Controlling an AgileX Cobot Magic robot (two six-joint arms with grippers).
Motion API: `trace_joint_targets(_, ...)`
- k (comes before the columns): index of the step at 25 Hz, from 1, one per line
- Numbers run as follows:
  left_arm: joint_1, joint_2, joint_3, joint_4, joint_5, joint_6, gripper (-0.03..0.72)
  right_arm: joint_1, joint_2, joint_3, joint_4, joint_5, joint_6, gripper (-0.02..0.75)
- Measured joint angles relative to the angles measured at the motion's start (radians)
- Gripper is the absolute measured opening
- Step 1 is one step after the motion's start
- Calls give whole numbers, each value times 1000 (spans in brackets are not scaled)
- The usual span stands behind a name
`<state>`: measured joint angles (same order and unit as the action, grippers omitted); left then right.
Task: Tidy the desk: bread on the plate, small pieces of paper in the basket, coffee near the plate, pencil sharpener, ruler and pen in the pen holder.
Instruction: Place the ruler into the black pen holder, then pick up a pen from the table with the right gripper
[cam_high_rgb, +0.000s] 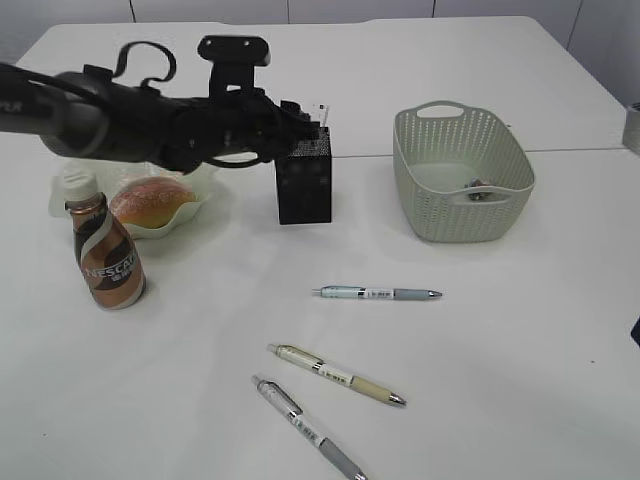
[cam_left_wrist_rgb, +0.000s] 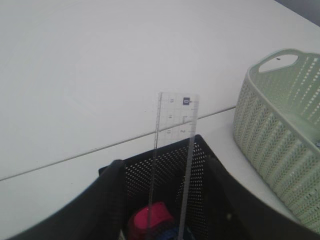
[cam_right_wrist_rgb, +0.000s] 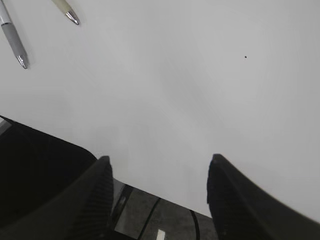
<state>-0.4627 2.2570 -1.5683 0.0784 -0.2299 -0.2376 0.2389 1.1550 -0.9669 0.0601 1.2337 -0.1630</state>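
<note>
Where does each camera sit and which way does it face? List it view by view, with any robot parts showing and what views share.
Exterior: raised in front of the desk, slanting down at pens, basket, pen holder; left arm reaches in.
Left wrist: above the pen holder, facing the ruler standing inside; both fingers show.
Right wrist: low over bare desk; fingers spread, holding nothing.
Shared: pen holder and basket appear in the exterior and left wrist views.

I see the clear ruler (cam_left_wrist_rgb: 172, 150) upright in the black mesh pen holder (cam_high_rgb: 304, 182), bread (cam_high_rgb: 151, 201) on the white plate (cam_high_rgb: 196, 208), Nescafe coffee (cam_high_rgb: 107, 258) beside it, three pens (cam_high_rgb: 378, 293) lying loose on the desk (cam_high_rgb: 500, 350).
</note>
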Motion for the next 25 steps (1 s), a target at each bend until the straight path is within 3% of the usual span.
trace_joint_targets(8, 4, -228, 0, 5, 288, 0, 368, 0, 0, 0, 26, 0, -92, 439)
trace_joint_targets(20, 4, -571, 0, 5, 1163, 0, 352, 6, 93, -124, 178, 0, -116, 439)
trace_joint_targets(25, 4, -649, 0, 24, 1433, 0, 351, 74, 179, -186, 183, 0, -177, 439)
